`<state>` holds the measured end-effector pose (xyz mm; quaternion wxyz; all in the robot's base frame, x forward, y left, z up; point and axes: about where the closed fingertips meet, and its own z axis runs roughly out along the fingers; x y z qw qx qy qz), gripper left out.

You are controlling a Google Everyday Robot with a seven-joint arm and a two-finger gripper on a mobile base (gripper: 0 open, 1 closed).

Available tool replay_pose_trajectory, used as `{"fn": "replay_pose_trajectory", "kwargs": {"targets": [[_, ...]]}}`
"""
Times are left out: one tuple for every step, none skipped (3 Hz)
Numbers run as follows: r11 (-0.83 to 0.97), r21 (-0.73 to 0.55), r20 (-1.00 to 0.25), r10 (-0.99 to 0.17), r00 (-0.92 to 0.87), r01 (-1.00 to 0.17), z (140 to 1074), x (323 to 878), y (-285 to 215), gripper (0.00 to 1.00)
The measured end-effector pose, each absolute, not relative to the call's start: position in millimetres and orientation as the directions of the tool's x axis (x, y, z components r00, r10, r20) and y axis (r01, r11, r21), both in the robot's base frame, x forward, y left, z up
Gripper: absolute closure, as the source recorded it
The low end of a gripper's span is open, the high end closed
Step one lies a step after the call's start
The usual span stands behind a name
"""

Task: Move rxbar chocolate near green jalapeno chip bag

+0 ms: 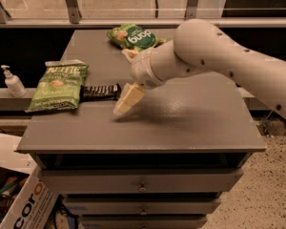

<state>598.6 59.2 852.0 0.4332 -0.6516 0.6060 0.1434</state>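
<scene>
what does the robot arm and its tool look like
The arm is thick, smooth and rounded, off-white with small dark dots along its shell, narrowing to a white wrist collar. The tool is cream-yellow and tapered, over the grey table just beside the rxbar chocolate. No cables show.
</scene>
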Motion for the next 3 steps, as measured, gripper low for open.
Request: {"fn": "replay_pose_trajectory", "kwargs": {"targets": [[0.223, -0.341, -0.801, -0.577, 0.159, -0.913, 856.4, 595.6, 12.5, 0.00], [0.266, -0.328, -0.816, -0.564, 0.130, -0.907, 858.8, 593.6, -9.4, 0.00], [0.260, -0.329, -0.815, -0.564, 0.133, -0.908, 858.6, 593.5, -6.4, 0.00]]}}
